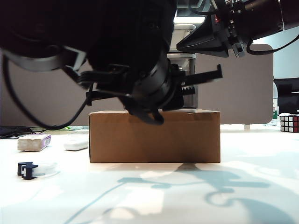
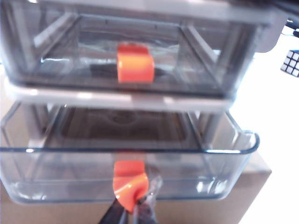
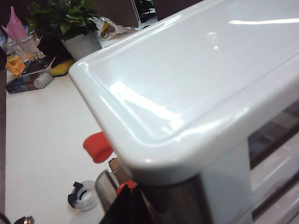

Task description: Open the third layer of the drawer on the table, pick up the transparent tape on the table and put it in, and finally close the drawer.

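The drawer (image 2: pixel 117 99) stands on a cardboard box. Its third layer (image 2: pixel 201 172), smoky and translucent, is pulled part way out. My left gripper (image 2: pixel 133 211) is shut on that layer's red tab (image 2: pixel 130 179). In the exterior view the left arm (image 1: pixel 140 70) hides most of the drawer (image 1: pixel 186 32). My right gripper (image 3: pixel 127 192) is shut at the drawer's side, below its glossy top (image 3: pixel 210 70), and it is the dark wedge (image 1: pixel 180 46) at upper right in the exterior view. The transparent tape (image 1: pixel 29 170) with its black clip lies on the table (image 1: pixel 187 196) at the near left, also in the right wrist view (image 3: pixel 85 196).
The brown cardboard box (image 1: pixel 154 135) sits mid-table. A whitish block with a purple label (image 1: pixel 33 142) and a flat white oblong (image 1: pixel 76 143) lie left of it. A Rubik's cube (image 1: pixel 289 122) is at the far right. A potted plant (image 3: pixel 65 21) and clutter stand beyond the table.
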Motion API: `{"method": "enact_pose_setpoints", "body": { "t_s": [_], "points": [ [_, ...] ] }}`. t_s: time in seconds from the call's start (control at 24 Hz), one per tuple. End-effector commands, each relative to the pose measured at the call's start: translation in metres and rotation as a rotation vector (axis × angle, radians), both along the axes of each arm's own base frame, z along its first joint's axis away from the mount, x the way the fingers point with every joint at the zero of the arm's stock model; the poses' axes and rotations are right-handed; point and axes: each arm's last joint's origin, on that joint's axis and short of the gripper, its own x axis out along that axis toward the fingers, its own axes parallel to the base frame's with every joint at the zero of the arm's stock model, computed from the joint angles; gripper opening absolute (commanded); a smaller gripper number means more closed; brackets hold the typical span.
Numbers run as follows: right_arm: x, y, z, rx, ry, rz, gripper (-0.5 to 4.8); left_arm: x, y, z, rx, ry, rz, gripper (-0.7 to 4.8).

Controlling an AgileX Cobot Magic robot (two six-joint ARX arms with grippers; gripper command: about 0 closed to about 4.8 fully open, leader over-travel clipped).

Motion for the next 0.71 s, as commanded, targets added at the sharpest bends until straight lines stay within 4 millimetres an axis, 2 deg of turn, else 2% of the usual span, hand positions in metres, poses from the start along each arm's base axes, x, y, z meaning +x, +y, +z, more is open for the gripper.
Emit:
{"method": "enact_pose_setpoints", "body": {
  "t_s": [0.04,0.29,0.42,0.46,0.5,0.62,0.71],
  "points": [
    [0.001,0.000,0.004,0.004,-0.028,-0.024,-0.05,-0.014,0.001,-0.007,0.019,0.007,-0.028,-0.06],
    [0.001,0.000,0.004,0.003,-0.028,-0.028,-0.05,-0.064,0.010,-0.016,0.029,0.000,-0.044,-0.06],
    [0.001,0.000,0.004,0.004,-0.028,-0.027,-0.05,-0.067,0.012,-0.017,0.047,-0.007,-0.035,0.00],
    [0.001,0.000,0.004,0.003,-0.025,-0.026,-0.05,-0.067,0.013,-0.015,0.066,-0.012,-0.036,0.79],
    [0.001,0.000,0.003,0.002,-0.022,-0.025,-0.05,-0.074,0.013,-0.012,0.099,-0.010,-0.058,1.54],
    [0.000,0.000,0.003,0.006,-0.016,0.003,-0.05,-0.100,0.027,0.009,0.232,-0.013,-0.075,1.55],
    [0.000,0.000,0.003,0.006,-0.015,0.003,-0.05,-0.110,0.050,0.029,0.280,0.020,-0.068,1.52]
  ]
}}
